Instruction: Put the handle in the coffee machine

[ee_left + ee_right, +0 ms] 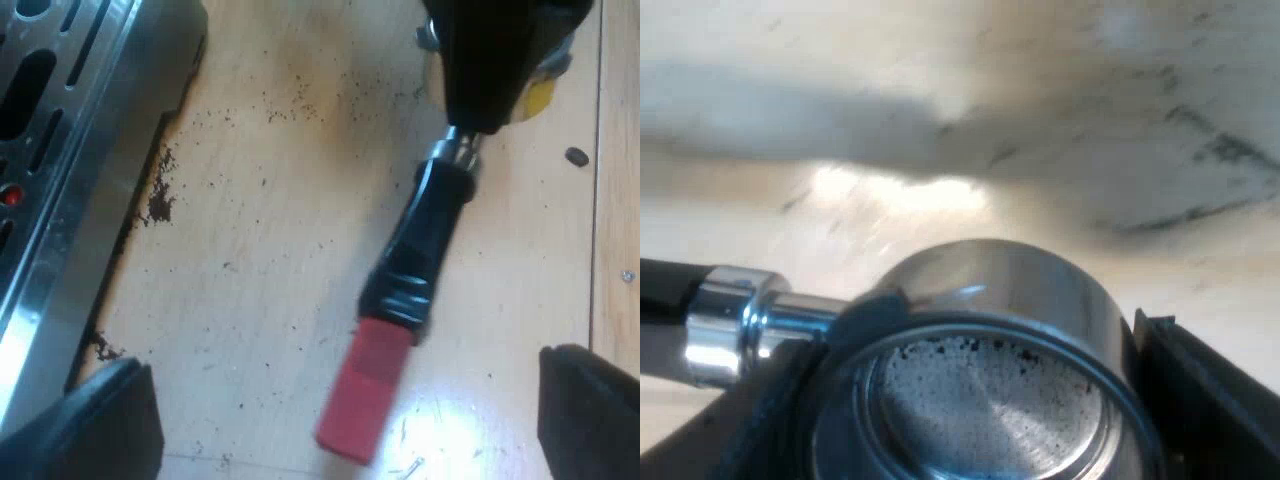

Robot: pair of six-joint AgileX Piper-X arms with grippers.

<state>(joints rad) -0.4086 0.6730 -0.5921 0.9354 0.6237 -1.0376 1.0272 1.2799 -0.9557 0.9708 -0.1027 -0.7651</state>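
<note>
Holder point(990, 285) is out over the desk point(280, 180) and not yet in the espresso machine point(70, 140), so read the scene from the big things down. The desk is pale wood and carries everything. You cannot tell from these views whether the holder rests on it or hangs just above it. The machine shows you its slotted metal base and edge, apart from the handle. I'd judge the lock-in point at its front lies higher up and some way off.

Your right gripper point(975, 405) has the holder by its metal basket, its fingers point(1200, 390) closed on either side of the rim. Gripping at the heavy end probably makes sense. It leaves the dark handle point(420, 240) and its red end point(365, 395) free to stick out and swing when the basket is turned into the machine. The basket's floor point(980, 400) carries a dusting of grounds, so you would do well to keep it level.

Your left gripper point(345, 415) hovers over the red end with its fingers point(95, 425) spread wide and holding nothing. I'd say it is well placed to watch the handle or to steady it.

Loose coffee grounds point(160, 200) lie on the desk along the machine's base edge, likely spilled there from use. A small dark speck point(576, 156) sits on the desk near the right gripper.
</note>
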